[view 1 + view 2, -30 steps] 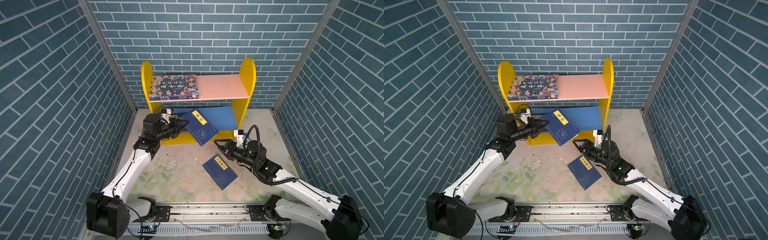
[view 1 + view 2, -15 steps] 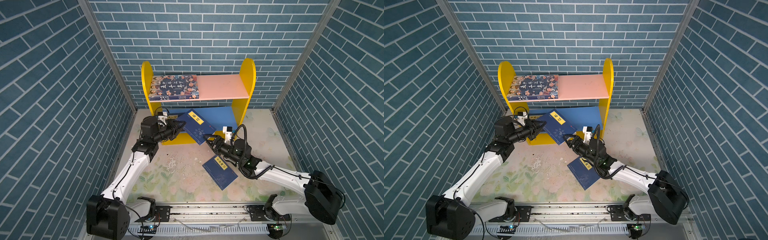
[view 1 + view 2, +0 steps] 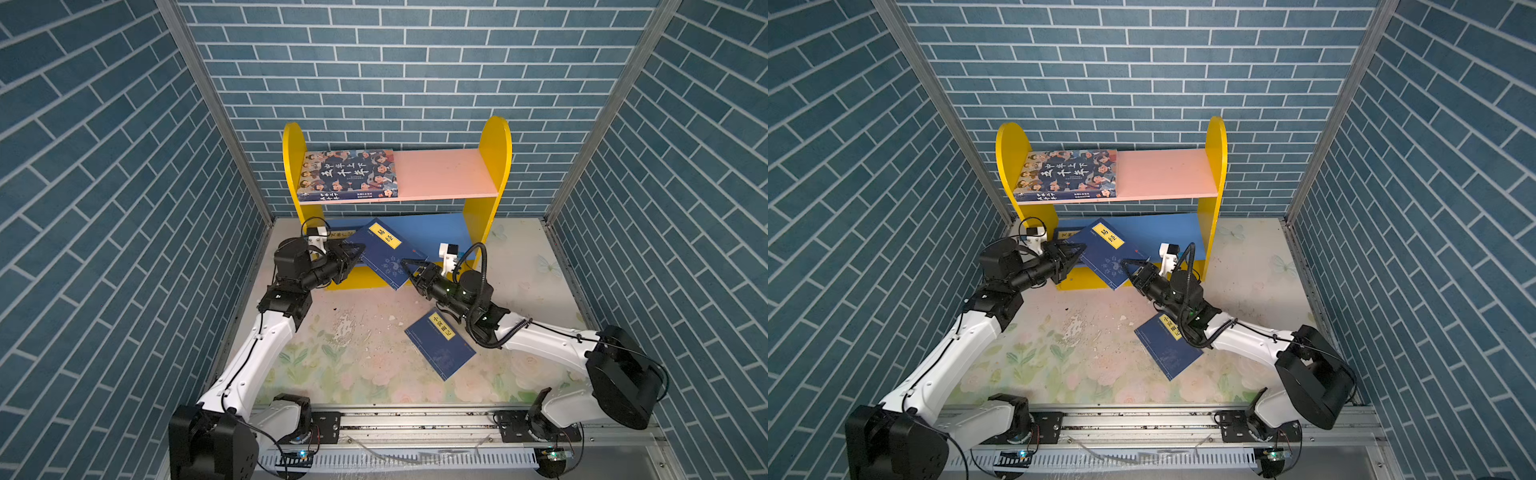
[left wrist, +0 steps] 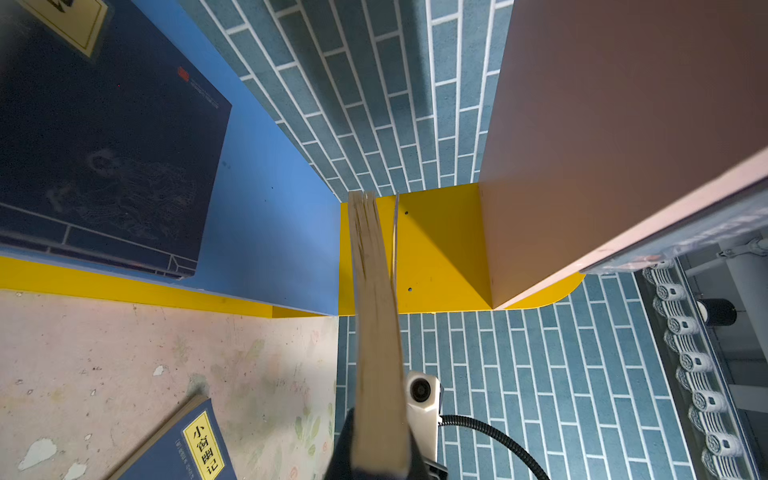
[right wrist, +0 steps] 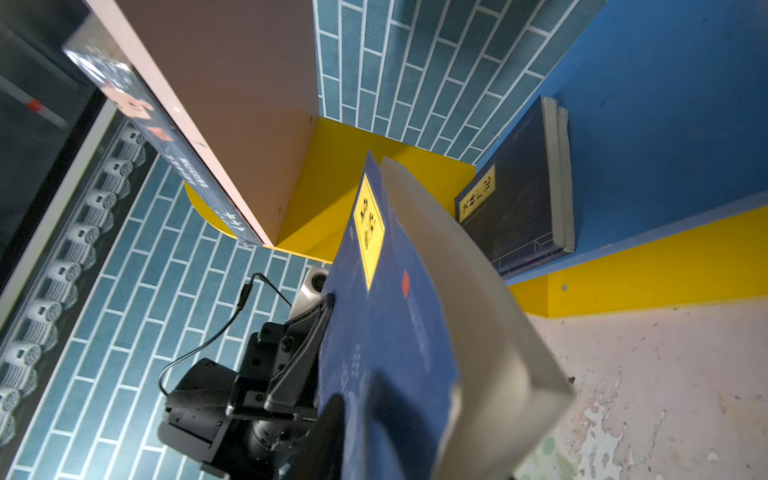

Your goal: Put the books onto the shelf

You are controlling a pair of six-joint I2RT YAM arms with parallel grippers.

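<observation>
- The worst risk I see is both arms fighting over one thin navy book (image 3: 384,257). It hangs tilted at the mouth of the shelf (image 3: 494,166), over the front of the blue lower board (image 3: 440,232). In the right wrist view it already bows, so pulling or twisting against each other could crease it.
- The left jaws are clamped tight on its left edge. The right jaws straddle its near corner, narrowed, but I cannot tell whether they grip it. If the left lets go too soon, the book drops to the surface (image 3: 353,353).
- Pushed in skewed, it could snag another thin book (image 5: 515,212) lying on the lower board. It could also catch the pink upper board (image 3: 440,174), where the thick book (image 3: 347,172) lies.
- The left arm (image 3: 266,345) rises from the rail, wrist bent rightwards, level with the lower tier.
- The right arm (image 3: 540,336) stretches low over a floor book (image 3: 440,345) flat on the surface, wrist angled up-left.
</observation>
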